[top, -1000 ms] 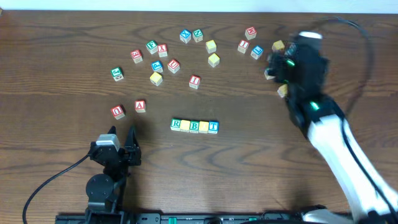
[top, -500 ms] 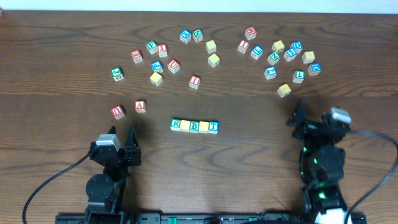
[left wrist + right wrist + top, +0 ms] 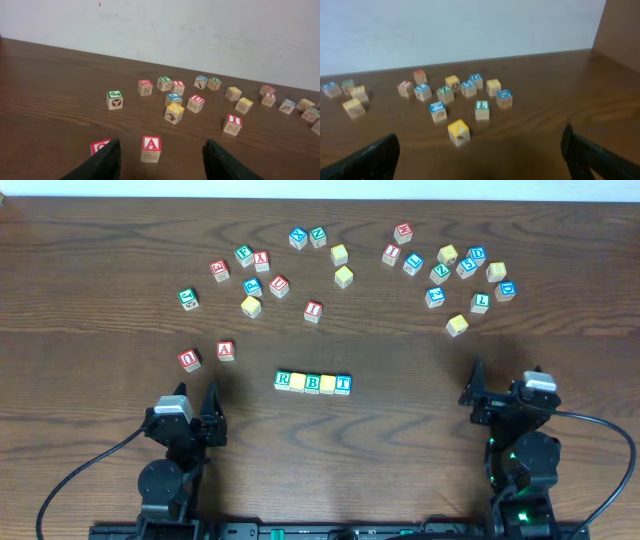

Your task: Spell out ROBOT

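A row of letter blocks (image 3: 313,383) lies at the table's middle: a green R, a yellow-topped block, a green B, a yellow-topped block, a blue T. Loose letter blocks lie scattered across the far side. My left gripper (image 3: 197,395) is open and empty at the front left; a red A block (image 3: 151,148) sits on the table beyond its fingers (image 3: 161,162). My right gripper (image 3: 500,375) is open and empty at the front right; a yellow block (image 3: 459,132) lies beyond its fingers (image 3: 480,155).
One cluster of blocks (image 3: 262,275) lies at the far left and centre, another cluster (image 3: 465,275) at the far right. A red block (image 3: 190,359) and the red A (image 3: 226,350) lie nearest the left arm. A pale wall (image 3: 200,30) rises behind the table.
The right arm has drawn back from the far-right block cluster to the front right of the table and is still moving there, gripper open. The left arm has not moved.
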`<state>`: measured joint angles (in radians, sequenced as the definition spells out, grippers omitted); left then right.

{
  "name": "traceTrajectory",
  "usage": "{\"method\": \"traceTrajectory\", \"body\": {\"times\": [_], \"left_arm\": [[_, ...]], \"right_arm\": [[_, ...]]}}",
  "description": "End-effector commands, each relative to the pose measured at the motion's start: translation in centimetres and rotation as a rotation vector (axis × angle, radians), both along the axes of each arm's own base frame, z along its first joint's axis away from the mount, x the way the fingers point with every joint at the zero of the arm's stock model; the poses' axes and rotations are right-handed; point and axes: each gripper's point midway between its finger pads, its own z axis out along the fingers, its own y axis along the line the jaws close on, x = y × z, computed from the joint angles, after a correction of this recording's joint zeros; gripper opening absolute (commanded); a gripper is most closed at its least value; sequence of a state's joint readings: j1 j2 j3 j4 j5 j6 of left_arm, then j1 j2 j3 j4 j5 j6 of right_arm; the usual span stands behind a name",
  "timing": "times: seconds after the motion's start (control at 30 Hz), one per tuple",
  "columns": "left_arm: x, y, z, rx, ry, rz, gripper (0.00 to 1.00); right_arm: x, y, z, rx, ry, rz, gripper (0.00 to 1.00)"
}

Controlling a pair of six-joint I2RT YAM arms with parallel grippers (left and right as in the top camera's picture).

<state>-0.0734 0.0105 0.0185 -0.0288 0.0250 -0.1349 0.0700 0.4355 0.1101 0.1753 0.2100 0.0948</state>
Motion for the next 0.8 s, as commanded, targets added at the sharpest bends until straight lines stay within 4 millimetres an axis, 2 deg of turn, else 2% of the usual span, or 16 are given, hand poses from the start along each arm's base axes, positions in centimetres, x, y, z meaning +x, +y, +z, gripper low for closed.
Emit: {"method": "traceTrajectory", "body": {"times": [0.0,0.17,0.33,0.47,0.77], "left_arm": [[-0.1,0.3,-1.6,-0.004,0.052,0.016,0.52],[-0.1,0.3,-1.6,-0.004,0.052,0.016,0.52],[-0.1,0.3,-1.6,-0.004,0.052,0.016,0.52],[-0.1,0.3,-1.6,-0.004,0.052,0.016,0.52],[-0.1,0.3,-1.6,-0.004,0.052,0.016,0.52]], "right_arm": [[-0.5,0.0,-0.1,0.006,0.004,0.006,0.99],[-1.3,0.3,-1.4,0.027,0.027,0.023,0.99],[-2.3,0.8,-4.5,0.034,0.076,0.057,0.99],[-2.4,0.5,-3.4,0.025,0.029,0.053,0.99],[-2.4,0.4,-3.3,0.022,0.024,0.047,0.99]]}}
